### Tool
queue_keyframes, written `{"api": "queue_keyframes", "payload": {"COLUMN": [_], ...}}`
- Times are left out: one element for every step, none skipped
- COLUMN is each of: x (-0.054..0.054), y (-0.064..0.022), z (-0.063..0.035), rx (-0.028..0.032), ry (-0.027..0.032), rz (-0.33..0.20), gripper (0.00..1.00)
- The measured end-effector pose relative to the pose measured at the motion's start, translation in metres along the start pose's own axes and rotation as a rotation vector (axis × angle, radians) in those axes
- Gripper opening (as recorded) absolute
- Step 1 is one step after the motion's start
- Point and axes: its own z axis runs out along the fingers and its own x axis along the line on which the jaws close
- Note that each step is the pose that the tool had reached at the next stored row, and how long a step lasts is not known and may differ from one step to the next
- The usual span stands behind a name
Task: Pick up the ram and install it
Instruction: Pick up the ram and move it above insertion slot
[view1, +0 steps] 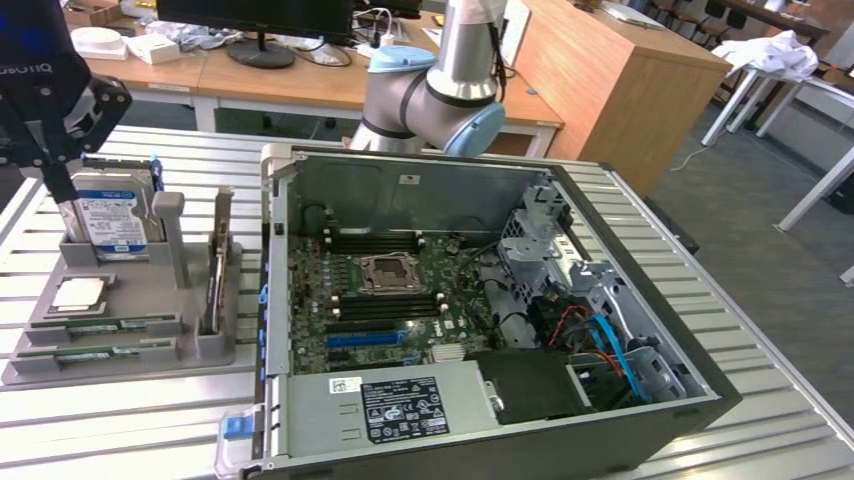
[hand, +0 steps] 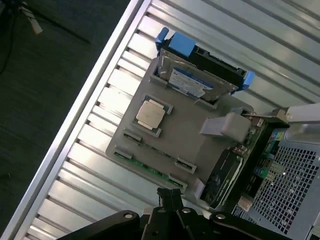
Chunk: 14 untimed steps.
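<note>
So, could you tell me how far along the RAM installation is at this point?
Nothing looks done yet: the ram lies in its groove on the grey tray, and the memory slots on the motherboard in the open case look empty. In hand: nothing. The gripper is shut and hangs above the tray, by the hard drive. Left: both the pick-up and the install.

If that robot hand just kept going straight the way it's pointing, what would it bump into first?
Probably the gray parts tray, near the edge where the ram lies flat. The hand points down from above it; depth is unclear, so the exact spot is uncertain.
</note>
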Motion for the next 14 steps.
{"api": "queue_keyframes", "payload": {"x": [0.0,0.0,0.0,0.0,0.0,0.0,0.0,0.0,0.0,0.0,0.0,0.0,0.0,0.0], "y": [0.0,0.0,0.0,0.0,0.0,0.0,0.0,0.0,0.0,0.0,0.0,0.0,0.0,0.0], "z": [0.0,0.0,0.0,0.0,0.0,0.0,0.0,0.0,0.0,0.0,0.0,0.0,0.0,0.0], "rx": [-0.0004,-0.0008,-0.0012,-0.0016,-0.0019,-0.0023,-0.0027,-0.0031,-0.0035,-0.0039,-0.0043,-0.0046,-0.005,-0.0054], "ry": [0.0007,0.0015,0.0022,0.0029,0.0038,0.0045,0.0053,0.0061,0.0068,0.0076,0.0083,0.009,0.0098,0.0105], "rz": [-0.016,-0.032,-0.049,-0.065,-0.083,-0.099,-0.116,-0.132,-0.149,-0.166,-0.183,-0.199,-0.216,-0.232], "gripper": [0.1,0.1,0.1,0.1,0.1,0.1,0.1,0.1,0.1,0.1,0.1,0.1,0.1,0.1]}}
